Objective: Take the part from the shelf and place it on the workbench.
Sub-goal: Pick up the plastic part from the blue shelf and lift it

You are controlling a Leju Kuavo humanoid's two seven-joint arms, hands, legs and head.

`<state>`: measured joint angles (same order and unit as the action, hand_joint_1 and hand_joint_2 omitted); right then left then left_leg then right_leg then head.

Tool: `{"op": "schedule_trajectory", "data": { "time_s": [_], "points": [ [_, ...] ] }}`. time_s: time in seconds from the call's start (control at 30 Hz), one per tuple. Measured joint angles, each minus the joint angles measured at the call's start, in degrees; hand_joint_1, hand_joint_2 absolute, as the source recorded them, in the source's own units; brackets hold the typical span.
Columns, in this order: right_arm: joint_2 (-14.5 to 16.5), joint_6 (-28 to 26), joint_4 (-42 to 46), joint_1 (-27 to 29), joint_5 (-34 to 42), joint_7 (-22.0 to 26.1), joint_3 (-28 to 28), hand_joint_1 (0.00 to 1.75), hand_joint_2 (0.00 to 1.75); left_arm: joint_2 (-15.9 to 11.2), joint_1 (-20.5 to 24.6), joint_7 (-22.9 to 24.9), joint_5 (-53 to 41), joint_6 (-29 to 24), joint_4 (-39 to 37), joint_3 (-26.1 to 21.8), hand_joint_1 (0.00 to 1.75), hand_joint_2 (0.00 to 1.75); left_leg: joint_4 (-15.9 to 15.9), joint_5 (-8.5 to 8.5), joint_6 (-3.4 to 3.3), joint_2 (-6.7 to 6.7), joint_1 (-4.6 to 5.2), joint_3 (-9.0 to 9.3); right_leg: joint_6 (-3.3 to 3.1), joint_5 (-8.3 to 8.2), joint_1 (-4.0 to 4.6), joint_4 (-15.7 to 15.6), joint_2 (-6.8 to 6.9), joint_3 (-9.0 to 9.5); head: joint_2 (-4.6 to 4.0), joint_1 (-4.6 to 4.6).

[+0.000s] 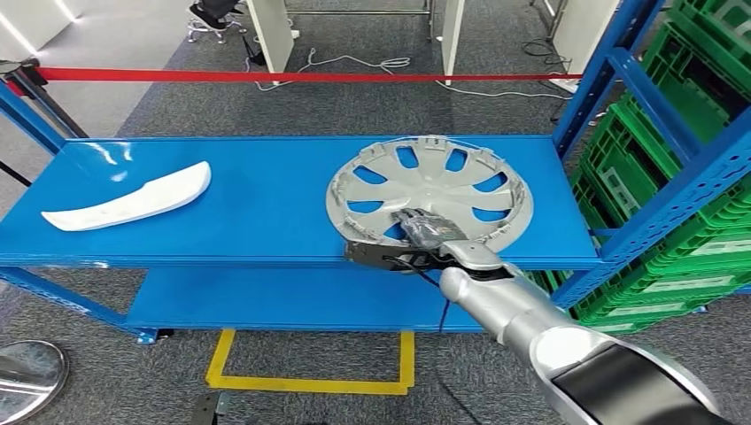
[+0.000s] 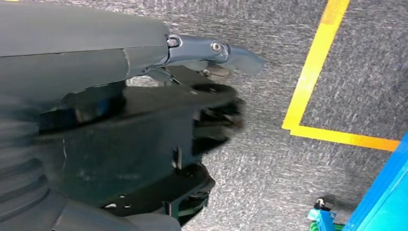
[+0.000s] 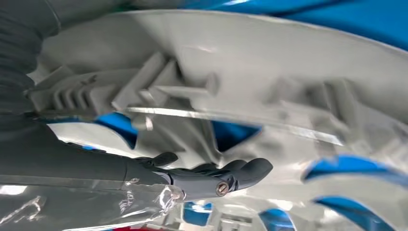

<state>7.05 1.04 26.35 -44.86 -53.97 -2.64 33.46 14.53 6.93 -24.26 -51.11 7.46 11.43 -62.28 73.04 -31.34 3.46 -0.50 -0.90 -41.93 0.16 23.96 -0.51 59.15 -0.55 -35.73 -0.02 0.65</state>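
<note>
While its arm reaches forward, right hand (image 1: 423,232) is over the hubcap's (image 1: 429,190) near part.

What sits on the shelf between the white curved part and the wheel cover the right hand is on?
Nothing: the head view shows bare blue shelf between the white curved part and the wheel cover, whose near part the right hand is over.

We see a pale grey round plastic wheel cover (image 1: 431,190) with blue showing through its cut-outs, lying on a bright blue metal shelf (image 1: 266,190). A white curved plastic strip (image 1: 133,202) lies on the same blue. Green slotted crates (image 1: 655,150) stand behind blue uprights. The floor is speckled grey carpet (image 2: 269,29) with yellow tape lines (image 2: 312,77); 1 red barrier band (image 1: 292,77) crosses behind.
</note>
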Motion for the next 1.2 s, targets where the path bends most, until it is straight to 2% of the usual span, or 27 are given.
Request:
{"op": "schedule_trajectory", "data": {
  "time_s": [0.03,0.07,0.13,0.17,0.23,0.3,0.33,0.37,0.43,0.47,0.5,0.53,0.57,0.63,0.67,0.7,0.8,0.83,0.87,0.9,0.97,1.0,1.03,1.07,1.13,1.17,1.2],
  "points": [
    [-0.1,0.4,-0.3,-0.5,-0.9,-1.1,0.7,0.0,1.75,0.0,-0.1,-0.1,0.1,0.0,0.0,0.0,0.0,1.75,-0.3,0.96,-0.04,0.0,-0.01,0.05,0.02,-0.01,-0.02,0.0,0.0,0.01,0.0,-0.01],
    [-0.2,0.8,-0.6,-0.9,-1.5,-2.1,1.3,0.0,1.75,-0.1,-0.1,-0.1,0.1,0.0,0.0,0.0,0.0,1.75,-2.6,2.75,-0.11,0.01,-0.02,1.14,0.1,-0.01,-0.06,0.0,-0.01,0.04,0.0,-0.01],
    [-0.3,1.6,-1.1,-1.8,-2.5,-3.6,2.4,0.0,1.75,-0.1,0.0,-0.3,0.2,0.0,0.0,0.0,0.0,1.75,-10.0,6.29,-0.2,0.07,-0.08,4.71,0.54,0.04,0.02,0.3,-0.05,-0.08,0.0,-0.08],
    [-0.3,1.9,-1.3,-2.2,-2.9,-4.2,2.9,0.0,1.75,-0.1,0.0,-0.4,0.2,0.0,0.0,0.0,0.0,1.75,-12.8,7.16,-0.41,0.03,-0.11,6.02,0.85,0.04,0.15,0.4,-0.07,-0.26,0.01,-0.08],
    [-0.5,2.5,-1.7,-2.8,-3.4,-5.1,3.6,0.0,1.75,-0.1,0.0,-0.6,0.3,0.0,0.0,-0.1,0.0,1.75,-15.1,7.24,-1.05,-0.06,-0.05,6.88,1.47,-0.05,0.4,0.4,-0.16,-0.6,0.02,-0.02],
    [-0.7,2.7,-2.1,-3.1,-3.8,-5.8,4.1,0.0,1.75,-0.1,-0.1,-0.7,0.3,0.0,0.0,-0.1,0.0,1.75,-15.1,7.32,-1.92,-0.03,-0.06,6.69,2.05,-0.04,0.26,0.3,-0.17,-0.74,0.02,0.13],
    [-0.9,2.7,-2.4,-3.2,-4.0,-6.1,4.3,0.0,1.75,-0.1,-0.1,-0.7,0.3,0.0,0.0,-0.1,0.0,1.75,-15.2,7.45,-2.33,0.04,-0.11,6.68,2.33,0.63,0.2,1.1,-0.09,-1.16,0.02,0.28],
    [-1.0,2.8,-2.6,-3.3,-4.2,-6.3,4.4,0.0,1.75,-0.1,0.0,-0.7,0.3,0.0,0.0,-0.1,0.0,1.75,-15.2,7.6,-2.68,0.1,-0.17,6.65,2.57,1.95,0.16,3.2,-0.01,-2.13,0.01,0.44],
    [-1.1,2.8,-2.9,-3.5,-4.6,-6.9,4.8,0.08,1.75,-0.1,0.0,-0.8,0.3,0.0,0.0,-0.2,0.0,1.75,-15.2,7.74,-3.08,0.22,-0.1,6.56,2.86,5.74,0.16,10.5,0.12,-5.36,0.01,0.76],
    [-1.1,2.9,-3.1,-3.6,-4.8,-7.2,5.0,0.51,1.75,-0.1,0.0,-0.8,0.3,0.0,0.0,-0.2,0.0,1.75,-15.2,7.77,-3.14,0.26,-0.04,6.52,2.92,7.2,0.16,14.1,0.12,-6.95,0.01,0.8],
    [-1.1,2.9,-3.3,-3.7,-5.1,-7.5,5.2,0.95,1.75,-0.1,-0.1,-0.8,0.3,0.0,0.0,-0.2,0.0,1.75,-15.2,7.8,-3.17,0.29,0.0,6.51,2.91,7.72,0.16,16.3,0.12,-7.81,0.01,0.82],
    [-1.1,3.0,-3.4,-3.8,-5.3,-7.8,5.4,1.35,1.75,-0.1,-0.1,-0.8,0.3,0.0,0.0,-0.2,0.0,1.75,-15.2,7.81,-3.17,0.29,0.01,6.52,2.86,7.19,0.16,16.3,0.12,-7.66,0.0,0.84],
    [-1.1,3.1,-3.5,-3.9,-5.4,-8.0,5.6,1.75,1.75,-0.1,-0.1,-0.8,0.3,-0.1,0.0,-0.2,0.0,1.75,-15.2,7.84,-3.13,0.27,0.0,6.54,2.77,5.76,0.15,14.1,0.12,-6.44,0.0,0.84],
    [-1.0,3.2,-3.7,-4.1,-5.6,-8.1,5.9,1.75,1.75,-0.1,0.0,-0.8,0.3,-0.1,0.0,-0.2,0.0,1.75,-15.1,7.9,-2.82,0.19,0.06,6.5,2.59,2.48,0.13,6.1,0.13,-2.2,0.01,0.86],
    [-0.9,3.2,-3.7,-4.2,-5.7,-8.2,6.0,1.75,1.75,-0.1,0.0,-0.8,0.3,-0.2,0.0,-0.2,0.0,1.75,-15.0,7.96,-2.53,0.16,0.16,6.42,2.41,1.55,0.14,3.0,0.09,-0.59,0.01,0.81],
    [-0.8,3.2,-3.7,-4.2,-5.7,-8.1,6.2,1.75,1.75,-0.1,0.0,-0.8,0.3,-0.2,0.0,-0.3,0.0,1.75,-15.0,8.06,-2.18,0.14,0.25,6.32,2.19,1.18,0.18,1.2,0.04,0.32,0.01,0.79],
    [-0.4,3.0,-3.7,-4.6,-5.7,-8.1,6.5,1.72,1.75,0.0,0.0,-0.8,0.2,-0.3,0.0,-0.3,0.0,1.75,-15.4,8.51,-1.07,0.08,0.13,6.15,1.1,0.89,0.34,0.5,0.04,0.37,0.0,0.73],
    [-0.4,3.0,-3.7,-4.7,-5.7,-8.1,6.7,1.7,1.75,0.0,0.0,-0.8,0.2,-0.3,0.0,-0.3,0.0,1.75,-15.0,8.16,-0.77,0.07,0.08,5.9,0.72,0.69,0.26,0.3,0.12,0.4,0.0,0.66],
    [-0.3,3.0,-3.7,-4.9,-5.7,-8.1,6.8,1.68,1.75,0.0,0.0,-0.8,0.2,-0.3,0.0,-0.3,0.0,1.75,-13.6,7.13,-0.53,0.07,0.08,5.18,0.41,0.47,0.13,0.1,0.26,0.42,0.0,0.54],
    [-0.2,2.9,-3.7,-4.9,-5.6,-8.1,6.8,1.66,1.75,0.0,0.0,-0.8,0.1,-0.3,0.0,-0.3,0.0,1.75,-10.9,5.43,-0.35,0.09,0.07,3.89,0.19,0.29,0.01,0.0,0.42,0.39,0.0,0.38],
    [-0.2,2.7,-3.7,-5.0,-5.6,-8.0,6.9,1.66,1.75,-0.1,-0.1,-0.8,0.1,-0.3,0.0,-0.3,0.0,1.75,-3.1,1.5,-0.09,0.11,0.07,0.26,0.01,0.06,0.0,0.0,0.73,0.07,0.0,0.16],
    [-0.2,2.7,-3.7,-5.0,-5.6,-8.0,6.9,1.66,1.75,-0.1,-0.2,-0.8,0.1,-0.3,0.0,-0.3,0.0,1.75,-0.2,0.51,0.0,0.11,0.04,-1.01,0.05,-0.06,-0.02,0.0,0.82,-0.08,0.0,0.15],
    [-0.2,2.7,-3.8,-5.1,-5.6,-8.0,6.9,1.66,1.75,-0.1,-0.3,-0.8,0.1,-0.3,0.0,-0.3,0.0,1.75,0.8,0.58,0.08,0.11,0.0,-1.35,0.13,-0.17,-0.07,0.0,0.88,-0.2,0.0,0.15],
    [-0.2,2.6,-3.8,-5.2,-5.6,-8.0,6.9,1.49,1.75,-0.2,-0.3,-0.8,0.1,-0.3,0.0,-0.3,0.0,1.75,-0.4,1.69,0.15,0.13,-0.08,-0.46,0.28,-0.28,-0.16,0.0,0.89,-0.28,0.0,0.15],
    [-0.2,2.6,-3.8,-5.3,-5.7,-8.0,6.9,0.66,1.75,-0.2,-0.3,-0.8,0.1,-0.3,0.0,-0.3,0.0,1.75,-7.4,4.85,0.41,0.17,-0.38,3.7,0.79,-0.43,-0.37,0.1,0.86,-0.39,0.0,0.14],
    [-0.2,2.6,-3.8,-5.4,-5.7,-8.0,6.9,0.25,1.75,-0.2,-0.3,-0.8,0.1,-0.3,0.0,-0.3,0.0,1.75,-10.9,5.84,0.34,0.07,-0.51,5.7,1.15,-0.44,-0.33,0.4,0.75,-0.6,0.0,0.07],
    [-0.3,2.6,-3.8,-5.6,-5.7,-8.0,6.9,0.0,1.75,-0.2,-0.3,-0.8,0.1,-0.3,0.0,-0.3,0.0,1.75,-13.2,6.26,0.12,0.01,-0.59,6.95,1.53,-0.5,-0.25,0.6,0.61,-0.82,0.0,0.04]
  ]
}}
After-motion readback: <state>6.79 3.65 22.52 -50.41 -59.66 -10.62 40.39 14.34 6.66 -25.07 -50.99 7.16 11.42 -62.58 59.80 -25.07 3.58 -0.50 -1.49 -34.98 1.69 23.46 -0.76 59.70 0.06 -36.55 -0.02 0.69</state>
